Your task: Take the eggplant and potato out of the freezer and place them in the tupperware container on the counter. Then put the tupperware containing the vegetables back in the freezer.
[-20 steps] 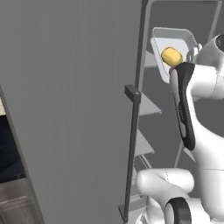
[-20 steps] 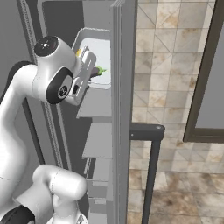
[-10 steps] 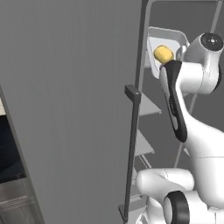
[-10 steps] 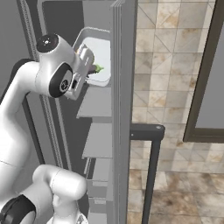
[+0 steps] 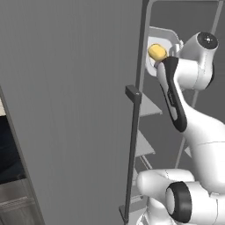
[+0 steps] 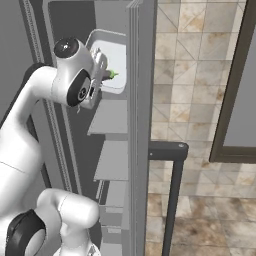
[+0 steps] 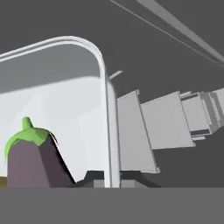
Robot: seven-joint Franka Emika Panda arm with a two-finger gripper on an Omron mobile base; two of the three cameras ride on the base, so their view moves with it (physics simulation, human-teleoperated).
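Tool (image 6: pixel 103 75) pinching the tupperware container's (image 7: pixel 103 70) rim, lifting it into the freezer (image 5: pixel 70 110).
Eggplant (image 7: pixel 30 159) and potato (image 5: pixel 157 52) ride inside, beside the tool.

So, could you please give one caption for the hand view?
Eggplant lying in the tupperware, gripper shut on its rim, freezer shelves beyond.
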